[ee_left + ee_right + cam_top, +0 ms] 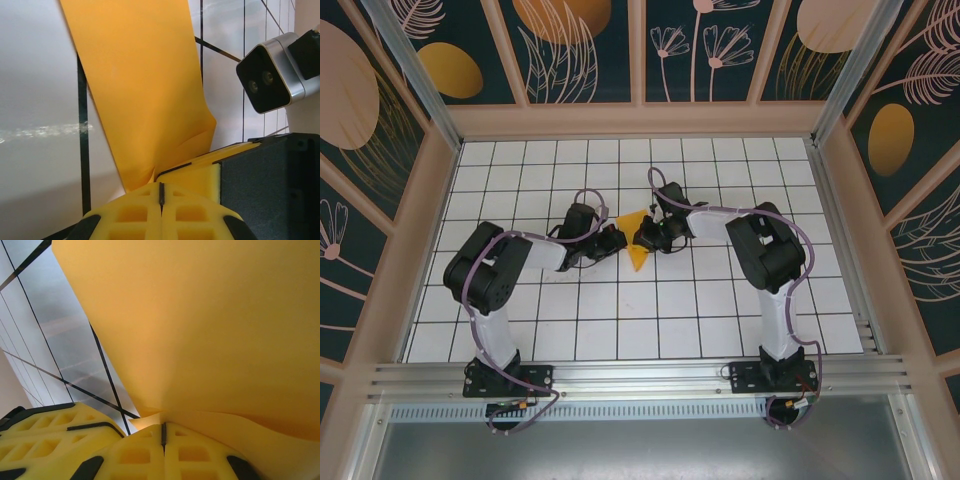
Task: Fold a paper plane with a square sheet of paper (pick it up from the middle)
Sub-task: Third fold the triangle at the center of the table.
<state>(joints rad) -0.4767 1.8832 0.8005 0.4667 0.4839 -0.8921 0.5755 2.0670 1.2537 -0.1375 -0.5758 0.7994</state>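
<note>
The square sheet of paper (636,243) is orange-yellow and folded into a small pointed shape, lifted off the white tiles at the table's middle. My left gripper (617,238) meets it from the left and my right gripper (647,236) from the right, their tips almost touching. In the left wrist view the paper (145,90) rises from the seam of my left gripper (161,187), whose yellow jaws are shut on its edge. In the right wrist view the paper (210,325) spreads above my right gripper (163,429), also shut on it.
The right arm's yellow finger (200,172) and wrist camera (270,80) crowd the left wrist view. The left arm's fingers (50,432) sit low left in the right wrist view. Patterned walls (410,200) enclose the tiled table (620,320).
</note>
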